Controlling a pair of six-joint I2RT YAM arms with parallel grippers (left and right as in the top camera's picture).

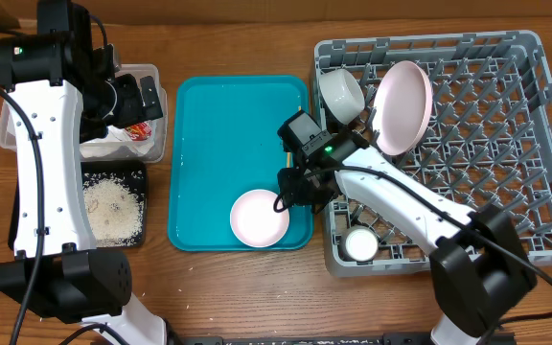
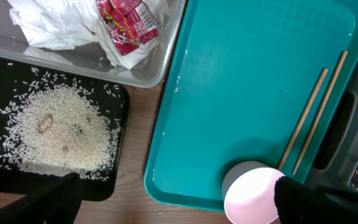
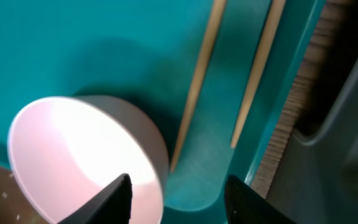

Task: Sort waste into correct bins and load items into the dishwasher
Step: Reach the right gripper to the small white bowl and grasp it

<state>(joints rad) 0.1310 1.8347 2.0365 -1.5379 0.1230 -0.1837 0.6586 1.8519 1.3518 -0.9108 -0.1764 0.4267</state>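
Observation:
A white bowl (image 1: 260,218) stands at the front of the teal tray (image 1: 228,115). My right gripper (image 1: 290,195) is low over its right rim, open. In the right wrist view one finger (image 3: 117,199) is inside the bowl (image 3: 79,149) and the other finger (image 3: 247,202) is outside, clear of the wall. Two wooden chopsticks (image 3: 197,87) lie on the tray beside the bowl. My left gripper (image 1: 140,99) hangs open over the clear tub (image 1: 156,75), nothing between its fingers. The tub holds napkin pieces (image 2: 61,22) and a red wrapper (image 2: 126,22). Rice (image 2: 58,127) lies in the black tray (image 1: 140,182).
The grey dish rack (image 1: 506,144) at the right holds a plate (image 1: 402,94) on edge, a bowl (image 1: 341,93) at its back left and a small cup (image 1: 360,245) at its front left. The tray's right edge runs close to the rack's wall.

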